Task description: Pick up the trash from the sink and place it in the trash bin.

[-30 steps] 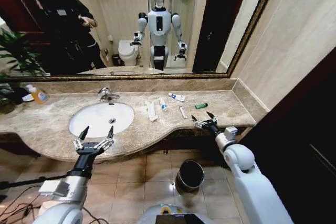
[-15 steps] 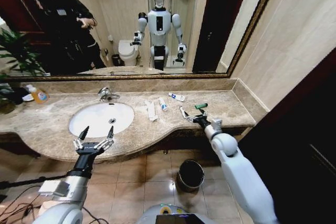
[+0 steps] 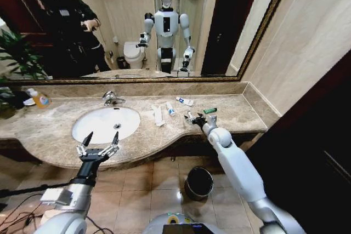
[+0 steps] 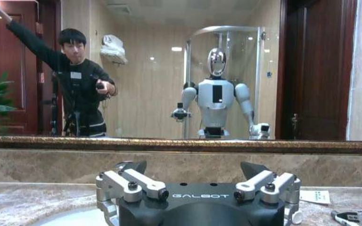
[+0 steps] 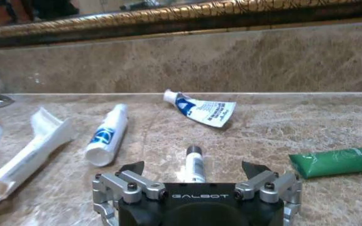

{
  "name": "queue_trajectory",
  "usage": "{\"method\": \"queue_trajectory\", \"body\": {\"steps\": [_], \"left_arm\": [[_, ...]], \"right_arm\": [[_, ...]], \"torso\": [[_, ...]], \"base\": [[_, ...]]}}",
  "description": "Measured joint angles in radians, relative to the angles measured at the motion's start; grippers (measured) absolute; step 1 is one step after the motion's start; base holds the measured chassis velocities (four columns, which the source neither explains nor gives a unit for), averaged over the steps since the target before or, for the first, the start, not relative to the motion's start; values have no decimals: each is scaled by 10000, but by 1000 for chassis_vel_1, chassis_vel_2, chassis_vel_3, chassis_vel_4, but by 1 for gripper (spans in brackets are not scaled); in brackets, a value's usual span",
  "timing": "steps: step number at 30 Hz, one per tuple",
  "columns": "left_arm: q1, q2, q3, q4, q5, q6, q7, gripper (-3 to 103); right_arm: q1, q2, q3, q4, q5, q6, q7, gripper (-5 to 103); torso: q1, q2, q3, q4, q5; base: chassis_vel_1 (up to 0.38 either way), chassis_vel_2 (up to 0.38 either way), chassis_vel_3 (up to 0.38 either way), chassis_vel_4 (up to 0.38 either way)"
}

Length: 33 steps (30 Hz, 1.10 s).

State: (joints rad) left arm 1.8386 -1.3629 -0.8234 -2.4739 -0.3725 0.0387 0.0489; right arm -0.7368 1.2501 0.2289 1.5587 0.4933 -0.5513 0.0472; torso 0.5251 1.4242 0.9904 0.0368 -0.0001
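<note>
step: reach for first pickup. right gripper [image 5: 193,181] fingers apart, straddling small white tube [image 5: 194,164] mid-table, right of sink [image 3: 105,123]. left gripper [image 3: 98,145] apart, idle at front edge. next: lower, close squarely on tube.

small white tube [image 5: 194,165] half hidden behind right tool [image 5: 193,170], green tube [image 5: 338,160] cropped

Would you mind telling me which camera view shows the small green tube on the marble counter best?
The right wrist view: the small green tube lies close and large on the beige marble counter, beside the open right pincer. The head view shows it as a tiny green sliver.
</note>
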Motion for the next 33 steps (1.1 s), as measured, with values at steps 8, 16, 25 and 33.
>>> {"method": "queue_trajectory", "body": {"steps": [8, 16, 25, 33], "left_arm": [[0, 0, 0, 0, 0, 0, 0, 100], [0, 0, 0, 0, 0, 0, 0, 100], [0, 0, 0, 0, 0, 0, 0, 100], [0, 0, 0, 0, 0, 0, 0, 100]], "right_arm": [[451, 177, -111, -736, -53, -20, 73, 98], [456, 256, -96, -982, -319, 110, 24, 83], [378, 307, -55, -1012, -567, 169, -2, 57], [311, 340, -40, -971, -609, 220, -8, 24]], "torso": [[0, 0, 0, 0, 0], [0, 0, 0, 0, 0], [-1, 2, -1, 0, 0], [-1, 2, -1, 0, 0]], "base": [[0, 0, 0, 0], [0, 0, 0, 0], [0, 0, 0, 0], [0, 0, 0, 0]]}}
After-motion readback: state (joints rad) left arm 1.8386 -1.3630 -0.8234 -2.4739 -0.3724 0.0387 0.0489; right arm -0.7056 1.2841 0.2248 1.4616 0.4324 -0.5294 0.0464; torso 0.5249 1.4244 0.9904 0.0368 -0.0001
